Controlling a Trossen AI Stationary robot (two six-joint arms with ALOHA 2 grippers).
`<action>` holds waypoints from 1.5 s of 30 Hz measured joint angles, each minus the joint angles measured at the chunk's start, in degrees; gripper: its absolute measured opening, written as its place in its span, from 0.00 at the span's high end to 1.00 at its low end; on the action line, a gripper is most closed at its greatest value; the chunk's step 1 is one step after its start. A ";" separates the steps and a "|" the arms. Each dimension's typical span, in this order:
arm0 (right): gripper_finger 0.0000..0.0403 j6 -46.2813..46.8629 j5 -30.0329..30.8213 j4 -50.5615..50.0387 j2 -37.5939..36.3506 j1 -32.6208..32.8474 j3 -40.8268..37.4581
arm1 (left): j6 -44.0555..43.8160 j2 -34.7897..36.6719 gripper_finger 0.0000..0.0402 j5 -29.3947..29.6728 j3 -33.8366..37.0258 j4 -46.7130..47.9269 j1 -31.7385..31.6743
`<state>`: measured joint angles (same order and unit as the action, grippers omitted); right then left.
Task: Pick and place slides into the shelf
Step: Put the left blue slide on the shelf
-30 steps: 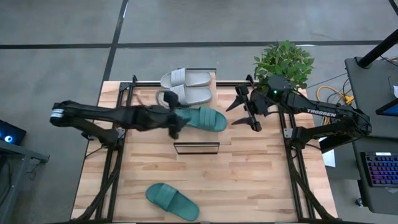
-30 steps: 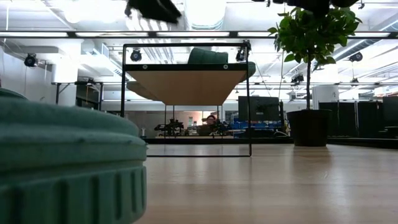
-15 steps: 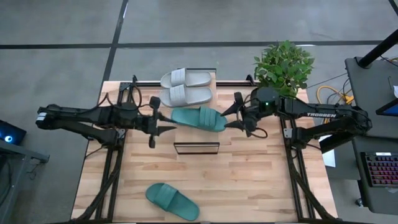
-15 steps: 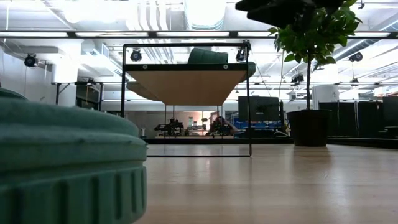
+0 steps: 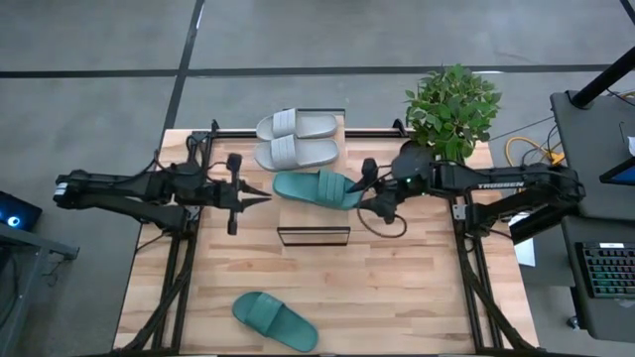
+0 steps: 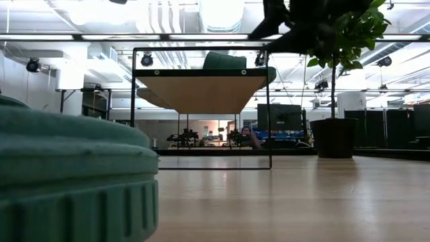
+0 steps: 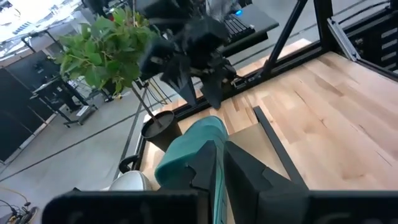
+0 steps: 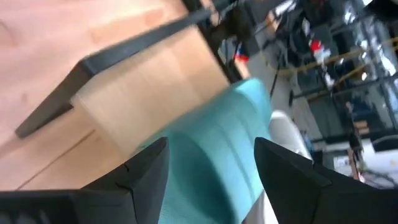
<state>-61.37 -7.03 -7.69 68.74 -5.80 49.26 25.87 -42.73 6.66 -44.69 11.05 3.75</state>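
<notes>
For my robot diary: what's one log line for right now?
left gripper: shut, beside teal slide | right gripper: open at it | slide on shelf

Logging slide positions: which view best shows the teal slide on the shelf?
The high view: the teal slide lies whole on the shelf, beside the grey slides. The low view shows only its top edge; both wrist views show one end, partly hidden.

A leafy potted plant (image 5: pixel 452 103) stands at the far right corner of the butcher-block table (image 5: pixel 397 288). Right of the plant, off the table, yellow cables (image 5: pixel 526 149) lie on the grey floor beside a dark desk (image 5: pixel 595 109), and nearer than those a keyboard (image 5: pixel 607 270) glows
</notes>
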 joint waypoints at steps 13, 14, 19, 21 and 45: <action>0.44 5.92 1.74 -7.66 -3.01 8.18 0.01 | -0.11 -1.23 0.96 0.00 0.07 0.57 0.00; 0.44 6.68 3.16 -8.78 -3.01 9.13 0.00 | -0.12 -1.76 0.96 0.00 0.07 0.56 0.00; 0.44 9.22 18.27 -8.97 -1.62 13.32 -1.20 | -0.07 -4.38 0.96 0.00 0.09 0.74 0.00; 0.44 9.94 21.80 -8.25 -1.03 14.08 -1.47 | -0.07 -5.33 0.96 0.06 0.09 0.60 0.00; 0.71 6.89 25.11 -2.73 2.78 11.10 -4.56 | -0.07 -4.28 0.96 3.43 0.11 2.03 0.00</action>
<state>-54.48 18.08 -10.42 71.53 5.30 44.71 25.80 -47.01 10.09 -44.58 13.08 3.75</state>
